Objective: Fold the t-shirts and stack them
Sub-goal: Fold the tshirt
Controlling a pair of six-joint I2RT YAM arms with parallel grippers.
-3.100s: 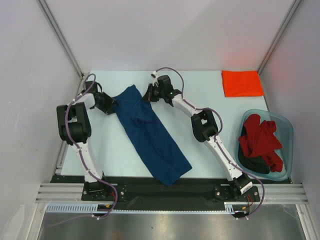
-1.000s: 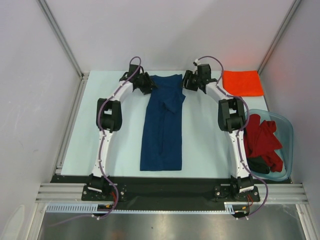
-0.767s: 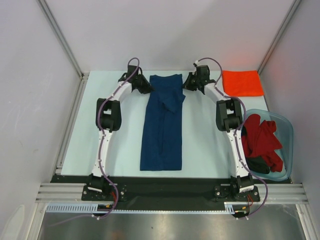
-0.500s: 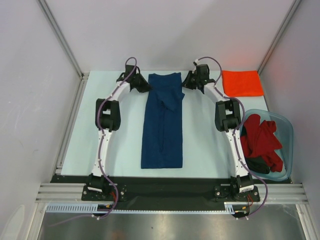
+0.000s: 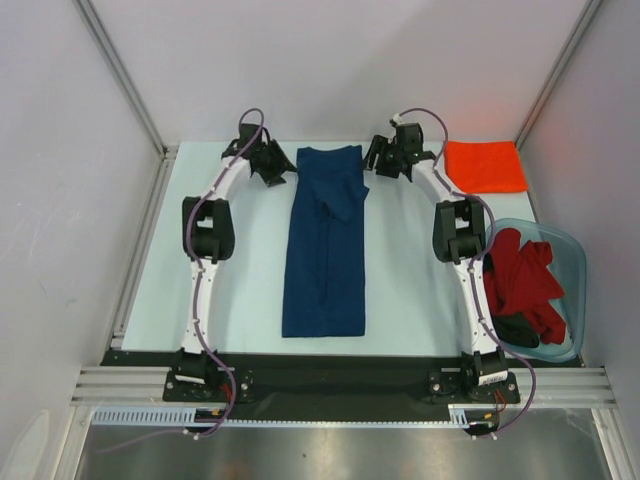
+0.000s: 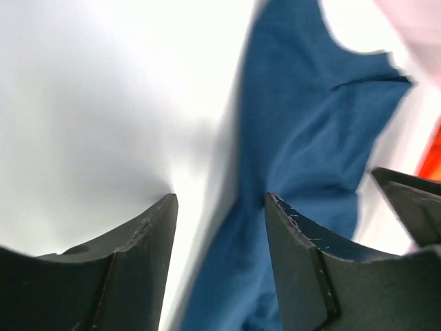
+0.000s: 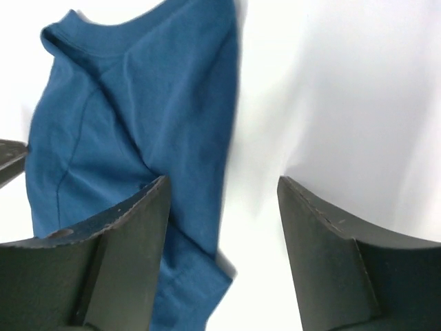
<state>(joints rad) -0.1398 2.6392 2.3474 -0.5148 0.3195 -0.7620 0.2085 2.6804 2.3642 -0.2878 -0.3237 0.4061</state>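
We see the navy t-shirt (image 5: 325, 245) lying as a long, narrow strip down the middle of the desk (image 5: 230, 290). Our left gripper (image 5: 270, 168) and right gripper (image 5: 384, 160) stand open and empty just beside its far corners. The orange t-shirt (image 5: 484, 166) lies folded at the far right, and the red t-shirts (image 5: 520, 280) sit in the tub (image 5: 572, 335).

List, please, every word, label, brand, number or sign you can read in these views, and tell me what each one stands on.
There is no readable text in any view.
navy t-shirt: only plain cloth shows, with no print visible.
orange t-shirt: plain.
red t-shirts: plain.
plastic tub: no label visible.
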